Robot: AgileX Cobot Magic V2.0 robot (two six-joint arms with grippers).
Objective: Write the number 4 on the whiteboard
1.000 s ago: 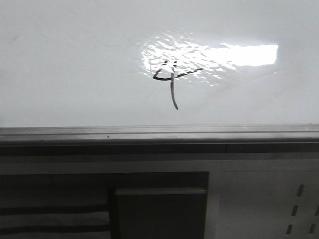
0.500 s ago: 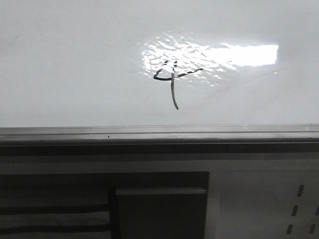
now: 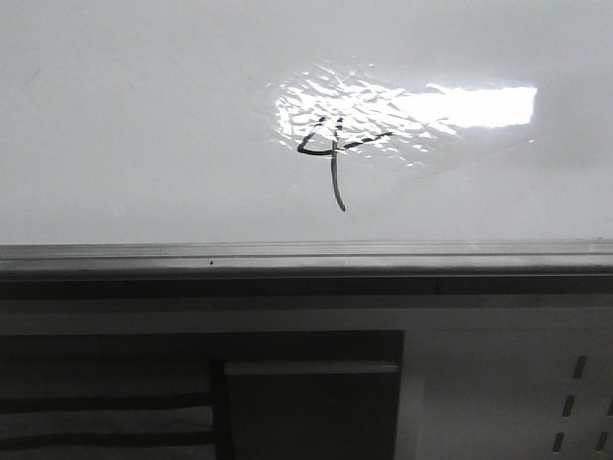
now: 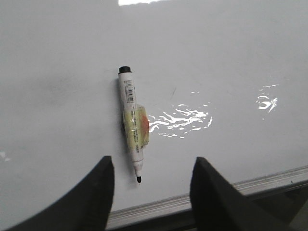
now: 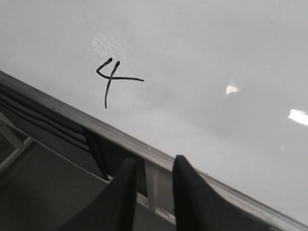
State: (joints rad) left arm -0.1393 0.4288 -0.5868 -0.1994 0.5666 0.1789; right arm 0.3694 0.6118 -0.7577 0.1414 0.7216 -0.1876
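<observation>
The whiteboard [image 3: 144, 115] fills the upper half of the front view, and neither gripper shows there. A thin dark number 4 [image 3: 332, 172] with a long tail sits at the edge of a bright rippled reflection. In the right wrist view the number 4 [image 5: 109, 79] lies on the whiteboard [image 5: 216, 57] beyond my right gripper [image 5: 153, 162], whose jaws stand a narrow gap apart over the board's rail, holding nothing. A white marker [image 4: 131, 115], uncapped with a yellow-orange label, lies flat on the whiteboard [image 4: 231, 57]. My left gripper [image 4: 153, 161] hangs open, its tip pointing between the fingers.
A grey metal rail [image 3: 287, 254] edges the board's near side. Below it are a dark recess with a grey block [image 3: 311, 407] and a pale slotted panel [image 3: 575, 393]. The rail [image 5: 96, 126] runs diagonally in the right wrist view above a dark surface [image 5: 43, 192].
</observation>
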